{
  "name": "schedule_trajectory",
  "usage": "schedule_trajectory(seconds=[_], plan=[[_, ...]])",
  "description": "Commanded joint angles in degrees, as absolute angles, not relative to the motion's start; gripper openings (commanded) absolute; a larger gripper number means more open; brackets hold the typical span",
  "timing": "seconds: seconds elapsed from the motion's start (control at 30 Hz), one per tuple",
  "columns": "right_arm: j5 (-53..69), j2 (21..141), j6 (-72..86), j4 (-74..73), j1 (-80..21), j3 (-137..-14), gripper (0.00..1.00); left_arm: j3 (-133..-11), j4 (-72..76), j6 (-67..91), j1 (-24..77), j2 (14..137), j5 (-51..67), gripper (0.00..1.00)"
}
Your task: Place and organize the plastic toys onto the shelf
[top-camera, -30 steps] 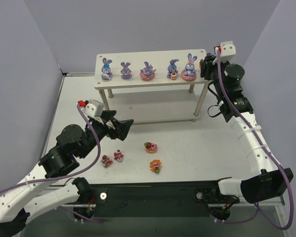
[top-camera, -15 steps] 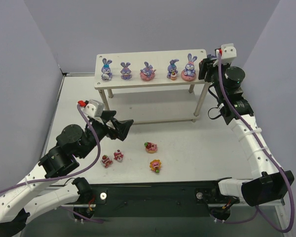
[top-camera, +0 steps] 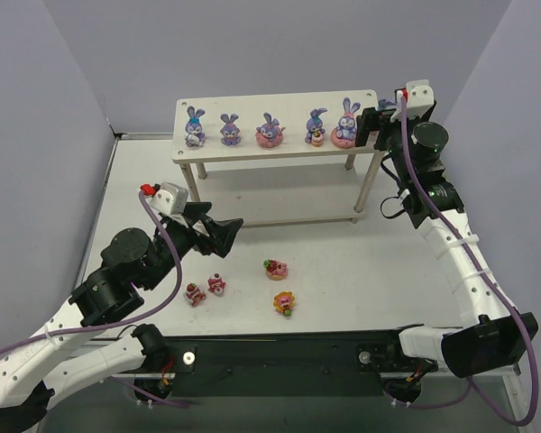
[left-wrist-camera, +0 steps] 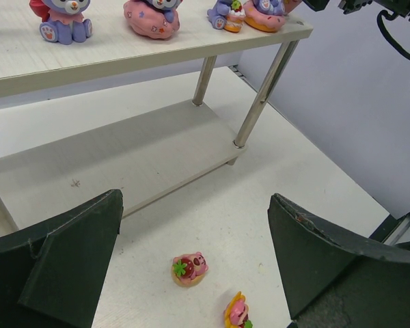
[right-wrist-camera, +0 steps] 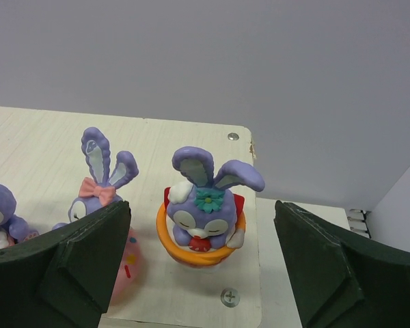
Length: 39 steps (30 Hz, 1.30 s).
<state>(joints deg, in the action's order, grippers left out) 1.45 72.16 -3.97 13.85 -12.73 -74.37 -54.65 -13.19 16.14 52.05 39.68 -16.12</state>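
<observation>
The right hand (top-camera: 368, 128) is being held spread at the right end of the shelf's (top-camera: 279, 105) top board, with its two dark, wedge-shaped fingers (right-wrist-camera: 89, 260) set wide apart. Between them, touched by neither, a glossy purple bunny (right-wrist-camera: 203, 212) is being shown seated in a smooth orange cup, with long rounded ears and a teal flower on its forehead. Just past the finger on the left of the wrist view, a second bunny (right-wrist-camera: 99, 188) with a pink bow is being carried on a pink, sprinkle-dotted ring. Four more bunnies (top-camera: 230, 130) are being shown in a row further out from that hand along the pale, grained board.

The left hand (top-camera: 221, 233) is being held spread above the white tabletop (top-camera: 343, 262), with nothing between its fingers. Below and ahead of it, a round pink cake (left-wrist-camera: 189, 268) topped with a strawberry is lying on the tabletop, framed by the two fingers in the wrist view. A ruffled orange-and-pink cake (left-wrist-camera: 237, 314) is lying nearer, toward the right finger. Two small red-pink cakes (top-camera: 206, 290) are lying side by side behind the fingertips, below the wrist. Beyond this hand, the lower board (left-wrist-camera: 123, 157) is being borne on thin round legs (left-wrist-camera: 260, 96).
</observation>
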Motion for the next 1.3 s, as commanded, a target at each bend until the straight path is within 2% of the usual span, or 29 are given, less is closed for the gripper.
schedule_trajectory(seconds=[0.0,0.13,0.3,0.47,0.57,0.7,0.8,1.0,1.13,1.27], plan=[[0.8,68.6,-2.7,16.2,-12.5,-76.1,0.91,-55.7,-12.5,16.5,52.1,38.8,-16.7,0.97],[0.3,67.4,-1.8,13.3,-12.5,-78.3,0.96,-55.5,-12.5,16.4,52.1,38.9,-16.7,0.97],[0.2,65.6,-0.2,8.4,-12.5,-81.3,0.98,-55.6,-12.7,16.4,52.0,38.8,-16.8,0.97],[0.6,62.2,5.8,-6.6,-12.5,-88.7,0.96,-55.5,-13.4,16.7,52.1,37.8,-18.3,0.97],[6.0,59.6,11.4,-16.1,-12.6,-90.8,0.93,-54.7,-13.8,16.8,52.1,36.8,-21.4,0.97],[17.4,52.9,17.0,-15.5,-13.3,-82.3,0.91,-54.4,-15.6,18.1,52.0,35.8,-29.5,0.97],[19.5,48.8,18.3,-14.7,-16.7,-75.5,0.92,-54.7,-17.3,19.7,51.9,34.5,-38.0,0.97],[10.0,45.1,18.2,-14.6,-32.1,-63.9,0.92,-55.8,-24.3,23.8,52.0,32.2,-51.8,0.97],[1.3,44.9,19.9,-9.2,-43.0,-50.1,0.92,-56.5,-27.5,25.0,51.9,32.0,-52.3,0.97],[-5.8,48.2,23.1,-5.5,-51.0,-44.1,0.89,-57.0,-30.8,29.4,52.0,32.1,-48.4,0.97]])
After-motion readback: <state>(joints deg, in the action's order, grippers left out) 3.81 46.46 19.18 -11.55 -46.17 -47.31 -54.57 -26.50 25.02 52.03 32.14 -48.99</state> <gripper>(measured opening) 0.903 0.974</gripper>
